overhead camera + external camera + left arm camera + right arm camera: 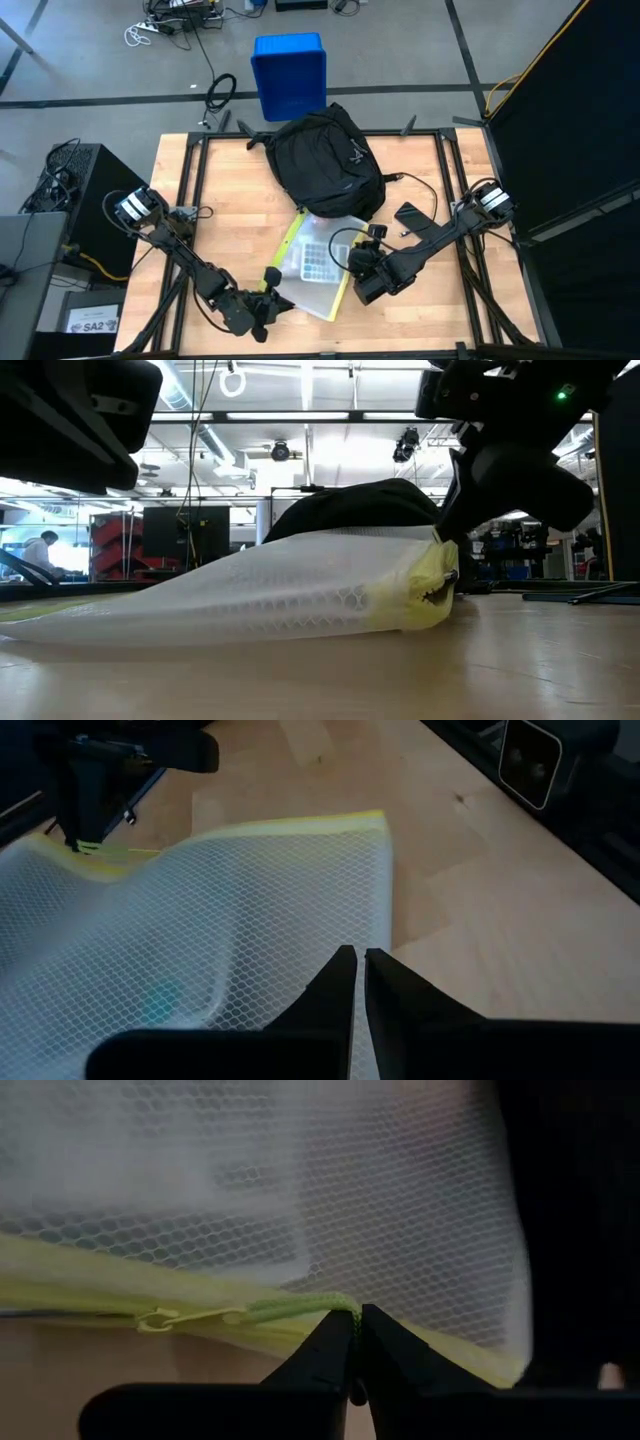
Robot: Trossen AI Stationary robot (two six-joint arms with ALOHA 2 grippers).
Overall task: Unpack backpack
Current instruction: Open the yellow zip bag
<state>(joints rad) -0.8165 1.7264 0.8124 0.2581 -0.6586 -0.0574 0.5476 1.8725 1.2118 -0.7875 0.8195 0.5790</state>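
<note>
Backpack (325, 160) first, the largest thing on the desk (440, 205): it lies at the middle of the far edge, black and rounded, with the blue bin (289, 73) on the floor just beyond that edge; against its near side lies a white mesh pouch (312, 262) with a yellow zip border, reaching toward the middle of the near edge. Right gripper (352, 262) sits at the pouch's right side, its fingers clenched on the green zip cord (300, 1306), as the right wrist view shows plainly; left gripper (268, 300) is at the pouch's near-left corner, fingers pressed together, and whether they pinch the mesh or merely rest over it I cannot tell.

Risks, as I judge them: the cord is thin, so it could slip out from between the right fingertips if it is pulled at an angle; if the left gripper holds nothing, the whole pouch would drag along the desk instead of its zip running; a hard tug could also shove the pouch back into the backpack.
</note>
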